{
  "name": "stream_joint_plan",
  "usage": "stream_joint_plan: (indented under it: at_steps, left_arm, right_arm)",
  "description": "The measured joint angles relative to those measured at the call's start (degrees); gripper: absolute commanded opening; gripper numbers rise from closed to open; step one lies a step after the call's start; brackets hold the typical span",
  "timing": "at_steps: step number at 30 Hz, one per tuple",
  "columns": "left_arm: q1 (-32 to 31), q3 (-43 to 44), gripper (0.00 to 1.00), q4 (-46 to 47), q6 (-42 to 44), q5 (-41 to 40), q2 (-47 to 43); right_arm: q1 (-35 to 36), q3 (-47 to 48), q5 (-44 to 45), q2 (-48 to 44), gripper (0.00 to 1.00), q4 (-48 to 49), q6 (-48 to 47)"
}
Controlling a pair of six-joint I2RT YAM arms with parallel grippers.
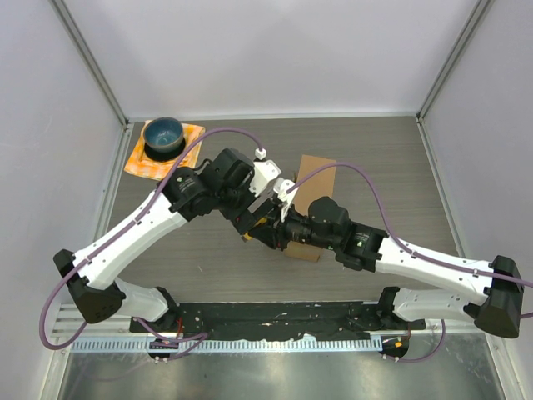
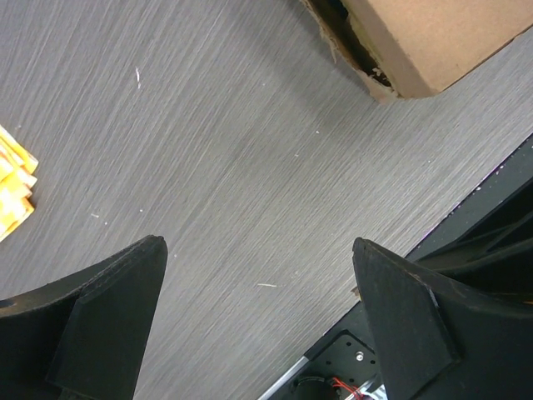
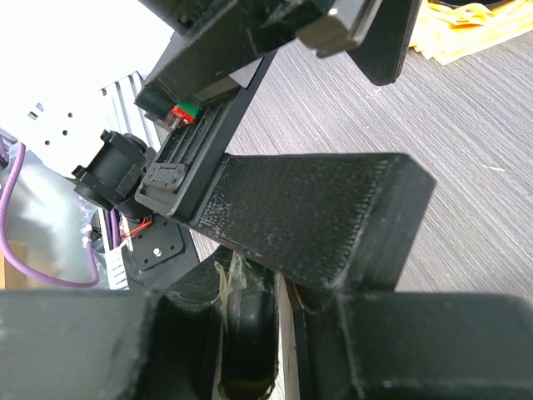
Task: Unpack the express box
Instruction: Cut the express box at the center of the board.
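The express box (image 1: 315,177) is brown cardboard, lying mid-table and partly hidden under the right arm. In the left wrist view one torn corner of the express box (image 2: 425,42) shows at the top right. My left gripper (image 1: 248,218) (image 2: 258,244) hangs open over bare table, left of the box, with nothing between its fingers. My right gripper (image 1: 261,229) (image 3: 275,325) is shut on a black rounded thing (image 3: 248,333) with shreds of clear tape on it and a pale strip beside it. I cannot tell what it is. A left finger (image 3: 316,217) crosses close in front of it.
A blue bowl (image 1: 163,133) sits on an orange cloth (image 1: 146,162) at the back left; the cloth's edge (image 2: 12,196) shows in the left wrist view. The black base plate (image 1: 266,317) runs along the near edge. White walls enclose the table.
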Motion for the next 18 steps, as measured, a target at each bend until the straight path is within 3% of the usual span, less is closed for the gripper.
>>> stream_joint_plan:
  at_steps: [4,6,15,18]
  left_arm:
    - [-0.1,1.2,1.00,-1.2,-0.1,-1.3,0.3]
    - [-0.3,1.8,1.00,-1.4,0.0,-1.9,0.6]
    - [-1.7,2.6,1.00,-0.4,1.5,-6.0,2.0]
    - [0.5,2.7,1.00,2.0,3.8,-4.7,2.3]
  right_arm:
    - [0.0,0.0,0.4,0.3,0.10,1.4,0.6]
    - [0.0,-0.3,1.0,0.2,0.01,2.0,0.8]
    - [0.2,-3.6,4.1,-1.1,0.01,6.3,1.0]
    - [0.0,-3.6,5.5,-2.1,0.01,5.5,0.4]
